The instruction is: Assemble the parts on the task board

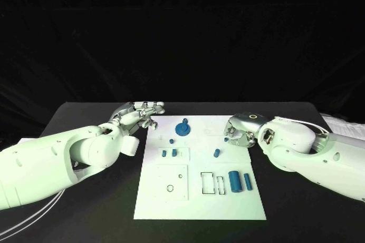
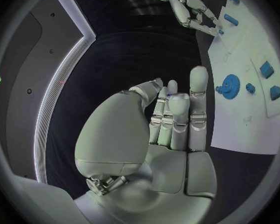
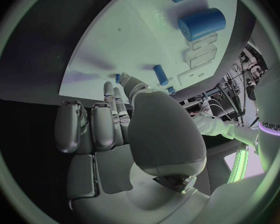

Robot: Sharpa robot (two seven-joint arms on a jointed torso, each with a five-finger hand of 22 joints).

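On the white task board (image 1: pixel 199 201) I see two blue cylinders (image 1: pixel 239 181) nearest, a gear (image 1: pixel 182 129) farther. My left hand (image 1: pixel 141 114) hovers empty, fingers straight, at the far-left corner; right hand (image 1: pixel 239 131), curled, empty, at the right edge.

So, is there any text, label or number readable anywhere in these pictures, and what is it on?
One dark printed word stands on the white arm in the right wrist view: too small and bent to read for sure.
White board: outlines and holes, no readable writing.
Blue pieces: no markings.
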